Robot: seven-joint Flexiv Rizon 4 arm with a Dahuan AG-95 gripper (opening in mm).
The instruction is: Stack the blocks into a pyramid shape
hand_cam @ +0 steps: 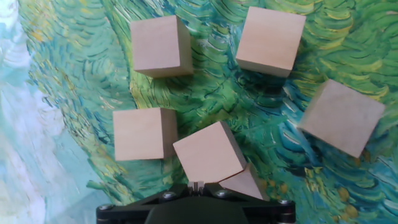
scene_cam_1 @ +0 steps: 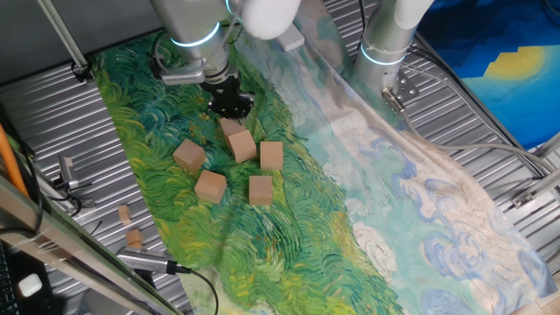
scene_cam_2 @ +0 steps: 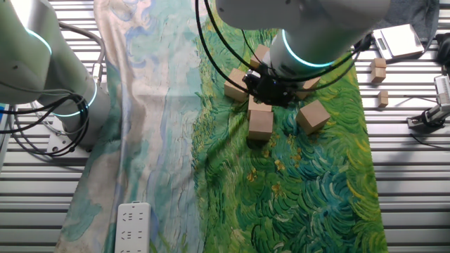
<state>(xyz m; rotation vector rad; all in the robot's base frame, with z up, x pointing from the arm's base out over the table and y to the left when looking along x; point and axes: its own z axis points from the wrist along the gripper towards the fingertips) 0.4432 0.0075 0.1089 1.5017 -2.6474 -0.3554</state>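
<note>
Six plain wooden blocks lie loose on the green painted cloth, none stacked squarely. In the hand view two lie at the top, one at the right, one at the left. A tilted block leans on a partly hidden one just ahead of my gripper. The gripper hovers over the rearmost block, its fingers shut together with nothing between them. The tilted block sits right in front of it. In the other fixed view the gripper hides part of the cluster.
Two small tan wooden bits lie on the ribbed metal table off the cloth. A second arm stands at the back right. A white power strip lies on the pale end of the cloth.
</note>
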